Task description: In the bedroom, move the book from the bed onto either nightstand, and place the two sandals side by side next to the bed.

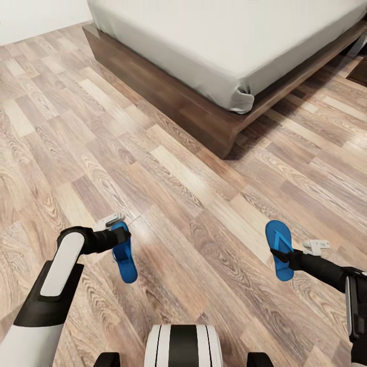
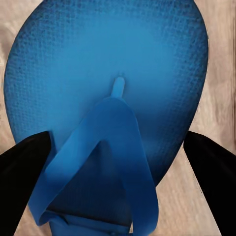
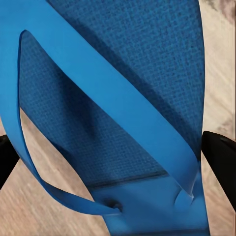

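Each gripper is closed on one blue sandal: the left gripper (image 1: 118, 235) holds the left sandal (image 1: 124, 258), the right gripper (image 1: 283, 255) the right sandal (image 1: 280, 248). The bed (image 1: 229, 51) stands at twelve o'clock (its corner nearest). Next, I think, carry both beside it.

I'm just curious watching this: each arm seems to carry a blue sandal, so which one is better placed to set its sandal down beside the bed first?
Probably the right. Its sandal, held in the right gripper, hangs nearer the bed corner than the left gripper's sandal.
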Controlling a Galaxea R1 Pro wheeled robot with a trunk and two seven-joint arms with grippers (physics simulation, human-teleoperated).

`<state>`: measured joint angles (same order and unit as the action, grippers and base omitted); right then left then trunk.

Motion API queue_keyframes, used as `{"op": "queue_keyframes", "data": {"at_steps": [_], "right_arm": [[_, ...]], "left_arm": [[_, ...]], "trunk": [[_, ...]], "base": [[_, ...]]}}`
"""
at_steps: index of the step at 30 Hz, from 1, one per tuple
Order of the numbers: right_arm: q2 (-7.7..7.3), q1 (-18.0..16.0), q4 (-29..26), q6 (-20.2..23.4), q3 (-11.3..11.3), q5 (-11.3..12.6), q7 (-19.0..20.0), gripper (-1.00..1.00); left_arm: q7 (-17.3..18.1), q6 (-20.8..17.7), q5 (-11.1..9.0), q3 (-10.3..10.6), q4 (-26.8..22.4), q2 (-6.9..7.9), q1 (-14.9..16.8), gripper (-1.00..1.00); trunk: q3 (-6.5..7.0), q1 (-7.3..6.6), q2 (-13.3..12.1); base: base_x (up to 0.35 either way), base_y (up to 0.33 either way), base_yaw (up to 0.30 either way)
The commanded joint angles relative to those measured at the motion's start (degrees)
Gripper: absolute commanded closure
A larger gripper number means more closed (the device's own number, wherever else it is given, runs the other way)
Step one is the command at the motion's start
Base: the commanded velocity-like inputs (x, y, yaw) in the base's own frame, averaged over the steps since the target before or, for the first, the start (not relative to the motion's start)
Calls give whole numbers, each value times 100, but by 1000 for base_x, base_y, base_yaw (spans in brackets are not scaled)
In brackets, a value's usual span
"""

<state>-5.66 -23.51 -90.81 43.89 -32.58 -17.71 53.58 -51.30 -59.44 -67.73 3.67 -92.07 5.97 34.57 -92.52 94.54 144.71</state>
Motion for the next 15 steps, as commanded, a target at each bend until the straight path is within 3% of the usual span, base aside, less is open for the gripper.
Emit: {"op": "queue_keyframes", "data": {"at_steps": [1,9,15], "right_arm": [[3,-5,-5,27,-5,-44,27,100],[10,-5,1,27,-1,-18,-262,100],[6,-7,2,40,4,-18,-299,100]], "left_arm": [[-161,-17,-27,77,-4,-34,48,100],[-523,14,4,396,2,-108,169,100],[-533,28,11,442,1,-94,154,100]], "trunk": [[6,-1,1],[82,-1,1],[139,-1,1]], "base": [[0,0,0],[0,0,0],[0,0,0]]}}
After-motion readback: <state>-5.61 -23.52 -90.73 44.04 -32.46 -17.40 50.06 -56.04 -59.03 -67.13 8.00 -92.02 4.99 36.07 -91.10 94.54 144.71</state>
